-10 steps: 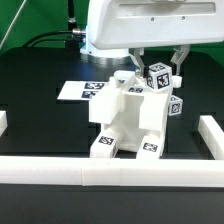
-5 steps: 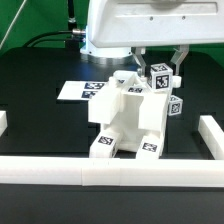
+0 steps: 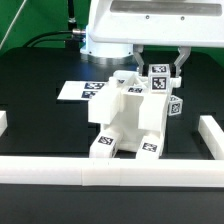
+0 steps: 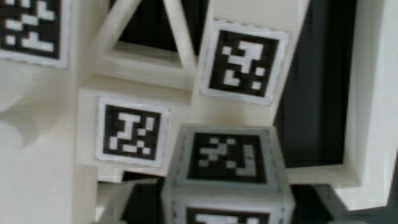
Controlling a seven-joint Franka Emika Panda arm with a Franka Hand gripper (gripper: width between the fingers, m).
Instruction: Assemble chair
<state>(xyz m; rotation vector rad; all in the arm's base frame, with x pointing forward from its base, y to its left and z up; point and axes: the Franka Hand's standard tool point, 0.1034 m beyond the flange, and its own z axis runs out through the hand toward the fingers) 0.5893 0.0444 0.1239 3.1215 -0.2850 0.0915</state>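
Claw (image 3: 160, 70) is pinched narrow on a tagged block (image 3: 157, 76) atop the chair (image 3: 128, 120); we judge it light, rigid, slick plastic, best gripped across flat faces.

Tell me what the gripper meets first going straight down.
The gripper is shut on the chair's tagged post; pushed down, that post likely meets the chair body below.

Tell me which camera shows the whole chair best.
The exterior view: the whole chair stands in frame, with the gripper closed on its top tagged block. The wrist view gives only a blurred close-up of its tagged parts.
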